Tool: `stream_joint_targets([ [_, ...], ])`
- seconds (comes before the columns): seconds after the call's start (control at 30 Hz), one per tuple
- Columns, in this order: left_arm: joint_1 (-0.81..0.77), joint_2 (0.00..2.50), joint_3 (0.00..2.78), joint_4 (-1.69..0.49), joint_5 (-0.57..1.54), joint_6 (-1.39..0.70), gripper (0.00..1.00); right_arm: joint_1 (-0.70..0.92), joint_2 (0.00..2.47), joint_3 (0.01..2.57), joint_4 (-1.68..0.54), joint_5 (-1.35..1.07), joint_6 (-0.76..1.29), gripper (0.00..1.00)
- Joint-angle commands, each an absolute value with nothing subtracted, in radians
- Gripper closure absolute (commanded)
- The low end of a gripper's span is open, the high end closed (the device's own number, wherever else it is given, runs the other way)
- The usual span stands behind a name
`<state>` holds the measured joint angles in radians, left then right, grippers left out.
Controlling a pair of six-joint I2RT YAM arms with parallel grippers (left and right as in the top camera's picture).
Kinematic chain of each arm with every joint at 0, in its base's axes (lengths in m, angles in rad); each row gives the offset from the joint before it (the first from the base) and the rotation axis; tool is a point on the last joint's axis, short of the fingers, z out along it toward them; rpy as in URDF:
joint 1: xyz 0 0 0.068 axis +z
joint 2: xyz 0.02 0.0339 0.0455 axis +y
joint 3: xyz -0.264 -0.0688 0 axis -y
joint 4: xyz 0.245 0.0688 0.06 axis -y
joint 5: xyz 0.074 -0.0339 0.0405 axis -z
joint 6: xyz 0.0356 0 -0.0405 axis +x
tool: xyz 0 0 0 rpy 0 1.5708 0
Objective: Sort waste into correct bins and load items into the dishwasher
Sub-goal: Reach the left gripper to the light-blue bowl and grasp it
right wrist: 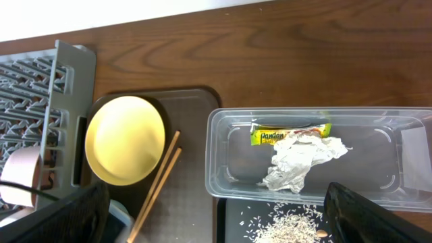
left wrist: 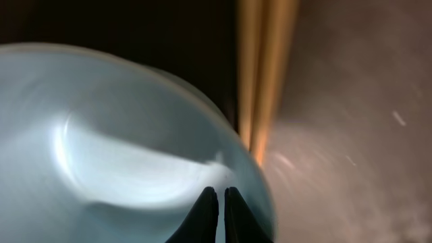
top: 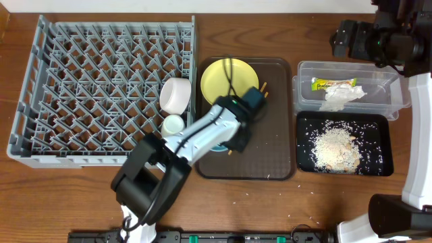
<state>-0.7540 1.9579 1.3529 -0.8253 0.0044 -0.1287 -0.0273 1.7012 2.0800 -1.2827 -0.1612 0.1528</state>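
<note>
The left arm [top: 209,131] leans over the brown tray [top: 270,148] by the yellow plate [top: 219,84]; wrapper [top: 331,84] and napkin [top: 341,98] lie in the clear tub [top: 378,91].

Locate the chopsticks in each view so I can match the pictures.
Overhead: chopsticks on the brown tray, right of the yellow plate, mostly covered by the left arm.
Left wrist: blurred, top centre, beside the blue bowl.
Right wrist: lower left, right of the plate.
Shared landmark: the brown tray, in all three.
</note>
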Motion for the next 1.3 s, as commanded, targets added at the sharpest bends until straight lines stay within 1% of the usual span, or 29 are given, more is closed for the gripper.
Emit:
stream_joint_targets([
  [0.0,-0.838,1.959,1.381,-0.837,0.010,0.064,0.92,-0.019,1.703,2.077,-1.284,-0.165,0.163,0.01],
  [0.07,-0.878,1.959,1.381,-0.836,-0.043,0.094,0.92,-0.019,1.703,2.077,-1.283,-0.165,0.163,0.01],
  [0.17,-0.889,1.958,1.382,-0.837,-0.064,0.091,0.92,-0.019,1.703,2.077,-1.283,-0.165,0.163,0.01],
  [0.3,-0.823,1.901,1.436,-0.851,-0.064,-0.038,0.92,-0.019,1.703,2.077,-1.283,-0.165,0.163,0.01],
  [0.33,-0.807,1.884,1.450,-0.863,-0.064,-0.053,0.88,-0.019,1.704,2.077,-1.284,-0.165,0.163,0.01],
  [0.37,-0.773,1.848,1.473,-0.889,-0.064,-0.082,0.73,-0.019,1.704,2.077,-1.284,-0.165,0.163,0.01],
  [0.43,-0.724,1.797,1.482,-0.897,-0.062,-0.117,0.54,-0.019,1.703,2.077,-1.284,-0.165,0.163,0.01],
  [0.47,-0.696,1.775,1.482,-0.897,-0.055,-0.118,0.51,-0.019,1.704,2.077,-1.284,-0.165,0.163,0.01],
  [0.53,-0.638,1.760,1.481,-0.901,-0.053,-0.117,0.48,-0.019,1.703,2.077,-1.283,-0.165,0.163,0.01],
  [0.57,-0.619,1.761,1.480,-0.905,-0.053,-0.117,0.43,-0.020,1.703,2.077,-1.284,-0.165,0.163,0.01],
  [0.6,-0.595,1.769,1.470,-0.908,-0.053,-0.117,0.40,-0.019,1.703,2.077,-1.283,-0.165,0.163,0.01],
  [0.67,-0.569,1.787,1.452,-0.916,-0.051,-0.115,0.40,-0.019,1.703,2.077,-1.283,-0.165,0.163,0.01],
  [0.77,-0.550,1.818,1.419,-0.919,0.033,-0.045,0.39,-0.019,1.704,2.077,-1.283,-0.165,0.163,0.01],
  [0.8,-0.548,1.832,1.409,-0.919,0.064,-0.022,0.36,-0.019,1.704,2.077,-1.283,-0.165,0.163,0.01],
  [1.07,-0.548,1.946,1.402,-0.920,0.073,-0.012,0.35,-0.019,1.704,2.077,-1.283,-0.165,0.163,0.01],
  [1.17,-0.548,1.991,1.402,-0.915,0.130,0.008,0.35,-0.019,1.703,2.077,-1.283,-0.165,0.163,0.01],
  [1.2,-0.549,2.007,1.402,-0.914,0.143,0.007,0.35,-0.019,1.704,2.077,-1.283,-0.165,0.163,0.01],
  [1.27,-0.549,2.048,1.402,-0.911,0.143,0.007,0.44,-0.019,1.704,2.077,-1.284,-0.165,0.163,0.01],
])
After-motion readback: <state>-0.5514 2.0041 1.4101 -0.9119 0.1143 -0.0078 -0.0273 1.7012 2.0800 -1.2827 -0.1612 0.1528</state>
